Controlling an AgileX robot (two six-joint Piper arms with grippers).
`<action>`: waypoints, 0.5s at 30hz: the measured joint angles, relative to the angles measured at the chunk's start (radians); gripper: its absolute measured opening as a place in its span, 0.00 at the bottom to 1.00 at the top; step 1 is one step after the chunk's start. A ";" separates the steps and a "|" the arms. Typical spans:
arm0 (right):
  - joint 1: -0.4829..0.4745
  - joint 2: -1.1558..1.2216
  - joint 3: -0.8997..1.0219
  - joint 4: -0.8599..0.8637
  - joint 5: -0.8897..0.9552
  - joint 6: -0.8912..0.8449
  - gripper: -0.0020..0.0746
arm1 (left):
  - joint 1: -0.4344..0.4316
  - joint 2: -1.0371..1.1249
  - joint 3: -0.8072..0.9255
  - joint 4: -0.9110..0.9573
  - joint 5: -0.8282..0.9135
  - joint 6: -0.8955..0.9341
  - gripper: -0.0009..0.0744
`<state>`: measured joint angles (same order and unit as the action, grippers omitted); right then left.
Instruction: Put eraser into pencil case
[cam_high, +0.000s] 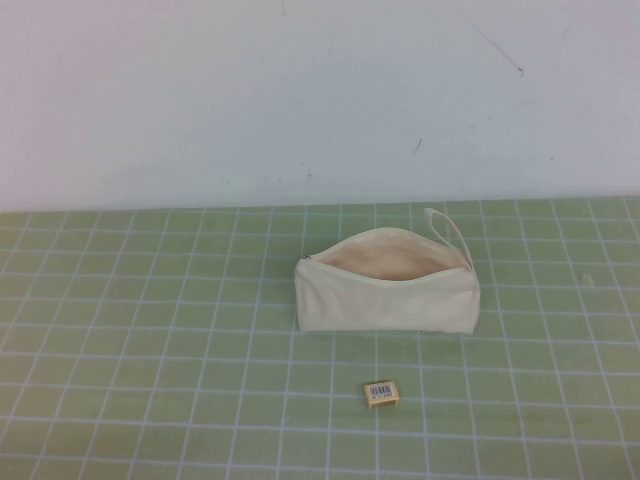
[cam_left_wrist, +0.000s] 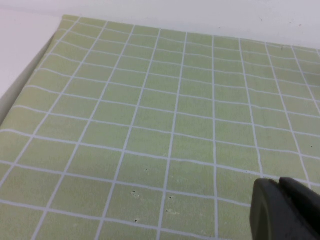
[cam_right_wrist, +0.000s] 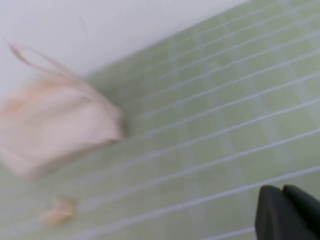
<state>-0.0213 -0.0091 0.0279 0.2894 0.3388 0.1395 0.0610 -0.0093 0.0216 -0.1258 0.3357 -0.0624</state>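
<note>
The cream pencil case (cam_high: 388, 294) lies on the green grid mat (cam_high: 150, 330), zip open, beige lining showing, loop strap (cam_high: 447, 233) at its far right end. The tan-yellow eraser (cam_high: 381, 393) with a white barcode label lies on the mat just in front of the case, apart from it. Neither gripper shows in the high view. My right gripper (cam_right_wrist: 281, 192) is shut and empty above the mat; its view shows the case (cam_right_wrist: 55, 125) and the eraser (cam_right_wrist: 57, 211), blurred, well away from it. My left gripper (cam_left_wrist: 278, 184) is shut and empty over bare mat.
A white wall (cam_high: 320, 90) rises behind the mat's far edge. In the left wrist view the mat's edge (cam_left_wrist: 30, 65) meets a white surface.
</note>
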 joint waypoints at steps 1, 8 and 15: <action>0.000 0.000 0.000 0.077 0.000 0.015 0.02 | 0.000 0.000 0.000 0.000 0.000 0.000 0.01; 0.000 0.000 0.000 0.571 -0.011 0.066 0.02 | 0.000 0.000 0.000 0.000 0.000 0.000 0.01; 0.000 0.000 0.000 0.606 -0.018 0.019 0.03 | 0.000 0.000 0.000 0.000 0.000 0.000 0.01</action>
<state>-0.0213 -0.0091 0.0279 0.8952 0.3209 0.1580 0.0610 -0.0093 0.0216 -0.1258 0.3357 -0.0624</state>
